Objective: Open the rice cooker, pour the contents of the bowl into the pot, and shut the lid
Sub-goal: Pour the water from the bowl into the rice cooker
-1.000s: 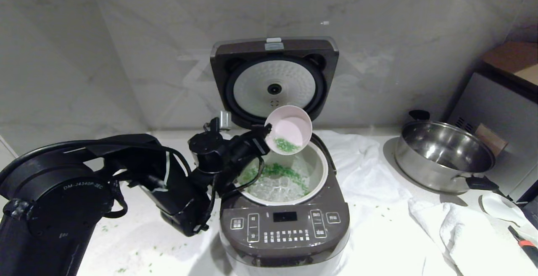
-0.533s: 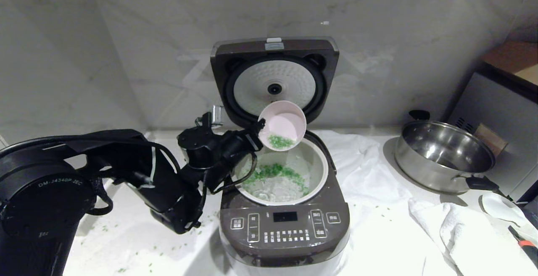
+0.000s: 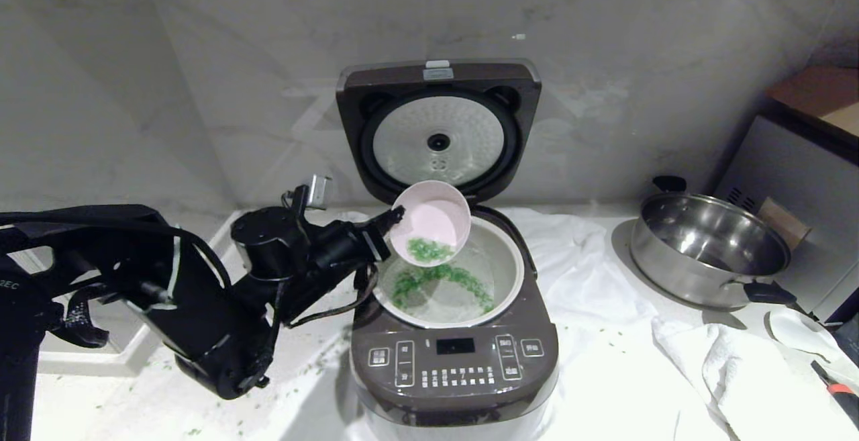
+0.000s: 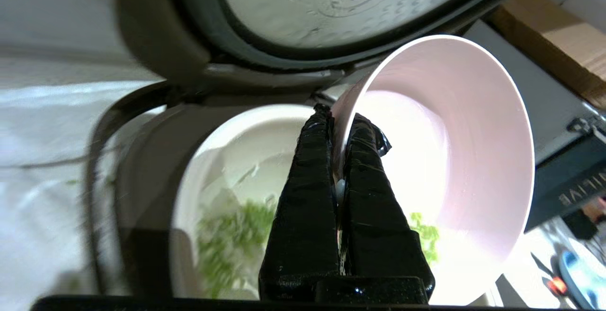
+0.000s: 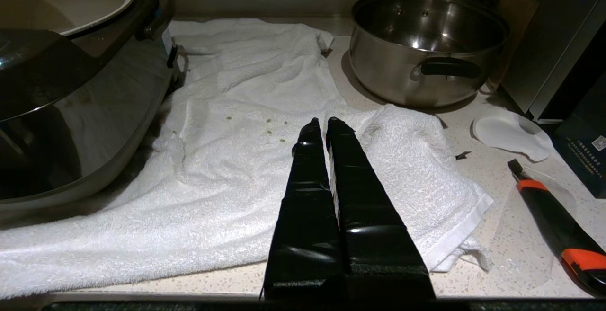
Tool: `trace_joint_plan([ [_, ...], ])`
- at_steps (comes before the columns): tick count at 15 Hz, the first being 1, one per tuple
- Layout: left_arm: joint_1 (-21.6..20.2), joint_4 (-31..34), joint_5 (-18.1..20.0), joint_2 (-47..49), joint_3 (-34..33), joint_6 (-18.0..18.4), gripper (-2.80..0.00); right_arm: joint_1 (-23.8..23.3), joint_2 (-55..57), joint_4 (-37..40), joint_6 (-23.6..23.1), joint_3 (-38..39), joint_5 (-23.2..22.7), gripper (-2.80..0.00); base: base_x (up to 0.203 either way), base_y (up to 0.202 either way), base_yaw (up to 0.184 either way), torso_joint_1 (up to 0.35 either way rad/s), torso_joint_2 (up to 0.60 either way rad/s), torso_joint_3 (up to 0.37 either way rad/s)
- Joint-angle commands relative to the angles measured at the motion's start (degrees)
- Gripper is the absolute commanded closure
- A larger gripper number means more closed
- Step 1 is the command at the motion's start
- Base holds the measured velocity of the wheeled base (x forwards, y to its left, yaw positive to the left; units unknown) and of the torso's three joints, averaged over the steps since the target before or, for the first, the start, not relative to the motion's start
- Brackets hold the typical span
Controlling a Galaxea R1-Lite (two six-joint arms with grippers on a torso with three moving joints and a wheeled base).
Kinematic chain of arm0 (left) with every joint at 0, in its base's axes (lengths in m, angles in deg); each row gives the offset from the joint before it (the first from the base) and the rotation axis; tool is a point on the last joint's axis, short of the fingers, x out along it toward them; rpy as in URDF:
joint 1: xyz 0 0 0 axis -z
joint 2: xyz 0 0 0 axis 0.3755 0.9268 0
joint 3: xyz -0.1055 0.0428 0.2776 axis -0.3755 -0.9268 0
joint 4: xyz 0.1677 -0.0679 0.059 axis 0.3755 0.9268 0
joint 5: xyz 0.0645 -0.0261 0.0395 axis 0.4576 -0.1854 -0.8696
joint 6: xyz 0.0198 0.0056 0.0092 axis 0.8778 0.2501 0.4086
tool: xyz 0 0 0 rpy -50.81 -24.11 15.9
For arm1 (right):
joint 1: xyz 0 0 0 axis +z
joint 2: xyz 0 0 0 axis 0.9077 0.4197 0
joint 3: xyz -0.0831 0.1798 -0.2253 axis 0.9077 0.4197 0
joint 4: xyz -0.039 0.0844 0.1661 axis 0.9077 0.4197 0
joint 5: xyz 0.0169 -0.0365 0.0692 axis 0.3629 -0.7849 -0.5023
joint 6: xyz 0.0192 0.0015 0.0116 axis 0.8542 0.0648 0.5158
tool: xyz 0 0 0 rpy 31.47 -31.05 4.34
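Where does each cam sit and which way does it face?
Head: high, looking down at the open rice cooker; left arm shows.
Left wrist: behind the left gripper, shut on the tilted bowl over the pot.
Right wrist: behind the shut right gripper, facing towel and steel pan.
Shared by head and left wrist: bowl, pot, lid.

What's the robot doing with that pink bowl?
It is tipping green grains into a rice cooker. The left gripper pinches the rim of the bowl and holds it tilted over the pot, with the lid standing open behind. Many grains lie in the pot already, but a clump clings inside the bowl. The right gripper rests shut above a white towel.
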Motion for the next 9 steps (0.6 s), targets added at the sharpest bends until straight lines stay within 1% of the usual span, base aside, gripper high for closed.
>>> trace_joint_plan([
  [1,-1.9,-0.5,2.6,-4.8,-2.4,0.4,0.00,0.0,0.0,0.0,-0.1,0.0,0.0,0.00,0.000,0.000,0.000,0.000,0.00,0.000],
  [2,-2.7,1.2,3.0,-6.4,-2.3,0.8,0.00,0.0,0.0,0.0,-0.1,0.0,0.0,0.00,0.000,0.000,0.000,0.000,0.00,0.000],
  [4,-4.6,9.6,3.3,-10.1,-1.2,1.2,0.00,0.0,0.0,0.0,-0.1,0.0,0.0,0.00,0.000,0.000,0.000,0.000,0.00,0.000],
  [7,-8.2,24.4,3.7,-15.7,1.8,1.4,0.00,0.0,0.0,0.0,-0.1,0.0,0.0,0.00,0.000,0.000,0.000,0.000,0.00,0.000],
  [8,-9.9,27.9,4.0,-17.2,2.7,1.7,0.00,0.0,0.0,0.0,-0.1,0.0,0.0,0.00,0.000,0.000,0.000,0.000,0.00,0.000],
  [9,-11.5,30.0,4.7,-18.4,3.2,2.1,0.00,0.0,0.0,0.0,-0.1,0.0,0.0,0.00,0.000,0.000,0.000,0.000,0.00,0.000],
])
